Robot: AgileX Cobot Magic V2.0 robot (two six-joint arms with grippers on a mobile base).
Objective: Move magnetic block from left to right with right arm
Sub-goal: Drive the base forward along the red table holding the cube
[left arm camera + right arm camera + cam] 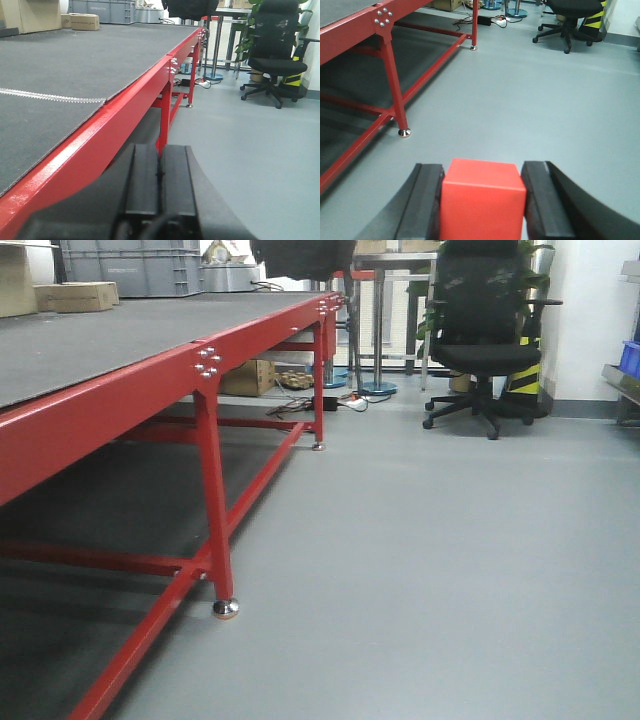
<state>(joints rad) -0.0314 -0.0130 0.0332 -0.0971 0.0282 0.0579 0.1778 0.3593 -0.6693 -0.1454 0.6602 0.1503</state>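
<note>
The right hand [482,172] grips the small matte red cube [482,200] squarely between its black fingers, facing the grey floor [520,100]. The red-framed, dark-matted worktop [350,32] lies to its left. The left hand [159,172] is closed on nothing.

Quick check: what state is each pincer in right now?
Left pincer: shut, nothing between its fingers.
Right pincer: shut on the magnetic block.
</note>
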